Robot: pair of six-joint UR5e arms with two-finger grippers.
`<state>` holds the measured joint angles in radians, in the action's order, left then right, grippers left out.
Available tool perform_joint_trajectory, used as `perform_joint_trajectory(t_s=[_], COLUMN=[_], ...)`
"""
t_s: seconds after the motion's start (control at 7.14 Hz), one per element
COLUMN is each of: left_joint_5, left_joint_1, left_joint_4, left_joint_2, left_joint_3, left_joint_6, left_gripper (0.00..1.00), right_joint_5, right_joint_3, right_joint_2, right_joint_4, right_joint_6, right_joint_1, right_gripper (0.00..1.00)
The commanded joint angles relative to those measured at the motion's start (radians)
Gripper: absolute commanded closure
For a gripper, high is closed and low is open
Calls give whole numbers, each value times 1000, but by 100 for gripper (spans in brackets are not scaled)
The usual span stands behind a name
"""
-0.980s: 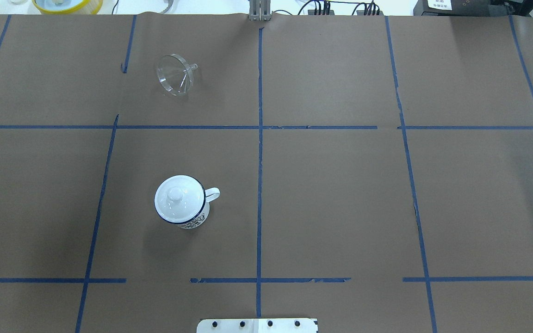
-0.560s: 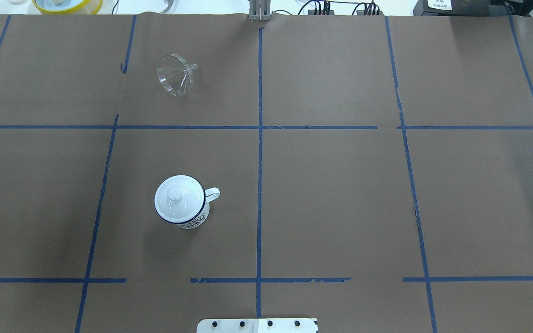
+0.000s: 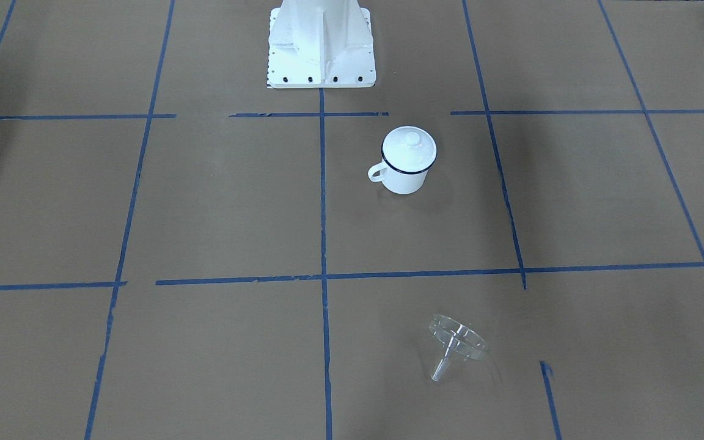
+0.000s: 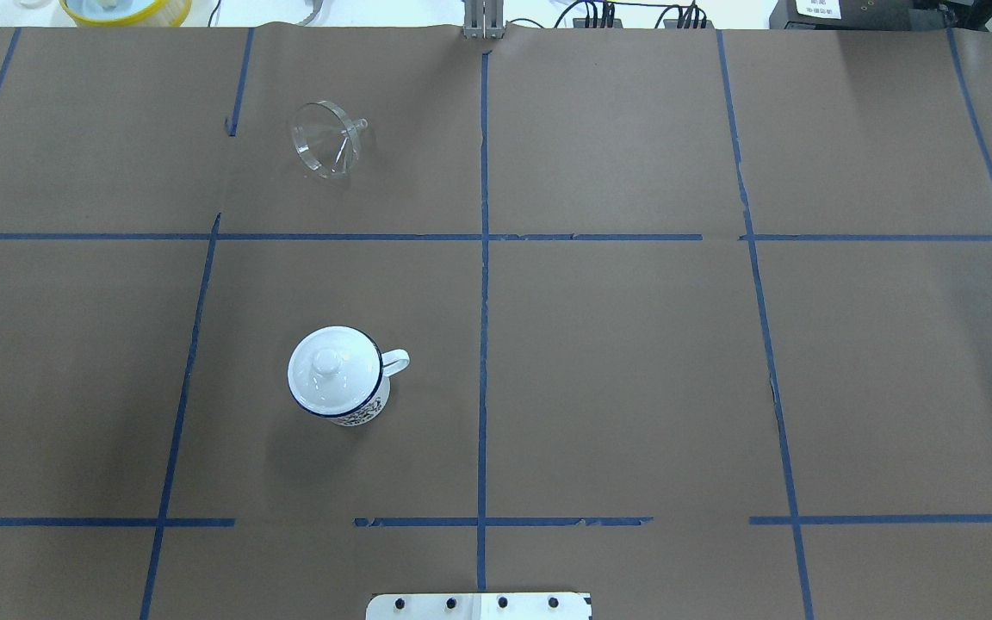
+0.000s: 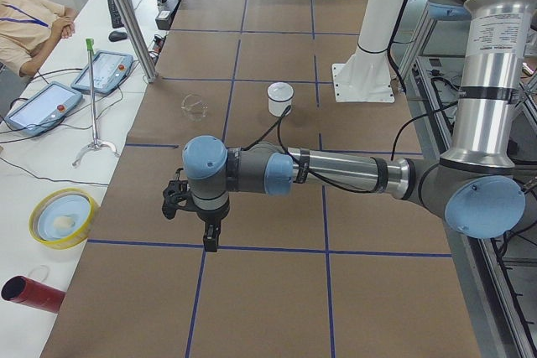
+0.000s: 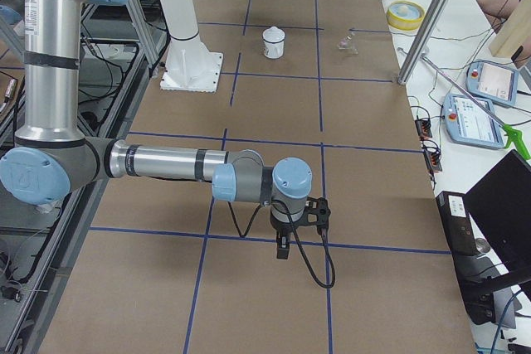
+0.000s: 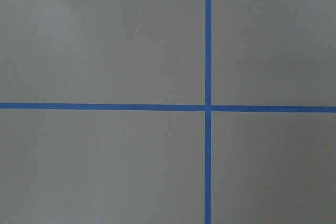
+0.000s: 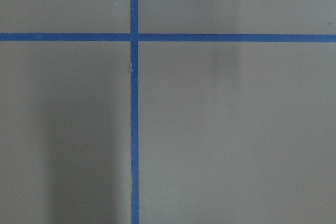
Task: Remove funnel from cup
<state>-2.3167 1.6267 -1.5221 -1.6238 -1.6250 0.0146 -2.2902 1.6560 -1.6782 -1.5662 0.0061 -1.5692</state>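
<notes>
The clear funnel (image 4: 326, 139) lies on its side on the brown paper at the far left of the table, apart from the cup; it also shows in the front view (image 3: 457, 343). The white cup (image 4: 350, 392) with a dark blue rim stands upright nearer the robot, with a white domed lid (image 4: 330, 368) on it and its handle to the right. The left gripper (image 5: 210, 243) shows only in the left side view and the right gripper (image 6: 283, 249) only in the right side view. Both hang over the table ends, far from the cup. I cannot tell whether they are open or shut.
The robot's white base (image 3: 321, 43) stands at the near table edge. A yellow bowl (image 5: 61, 217) and a red tube (image 5: 32, 293) sit beyond the table's far edge, at the left. Teach pendants (image 5: 102, 71) and a metal post (image 5: 126, 18) stand beyond the far edge. Both wrist views show only brown paper and blue tape.
</notes>
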Motion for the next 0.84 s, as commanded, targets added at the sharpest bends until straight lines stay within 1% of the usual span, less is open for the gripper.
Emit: perform_joint_trajectory(t_s=[0.0,0.7], left_joint_5=[-1,-1], left_joint_1=[-1,-1], left_joint_4=[5,8], left_joint_2=[-4,-2], left_joint_3=[40,31], left_joint_6=[-7,-9], left_gripper=[0,0], right_joint_5=[0,0], right_joint_3=[1,1], right_joint_2=[0,0], right_joint_4=[0,0], right_joint_6=[0,0], right_joint_1=[0,0], right_gripper=[0,0])
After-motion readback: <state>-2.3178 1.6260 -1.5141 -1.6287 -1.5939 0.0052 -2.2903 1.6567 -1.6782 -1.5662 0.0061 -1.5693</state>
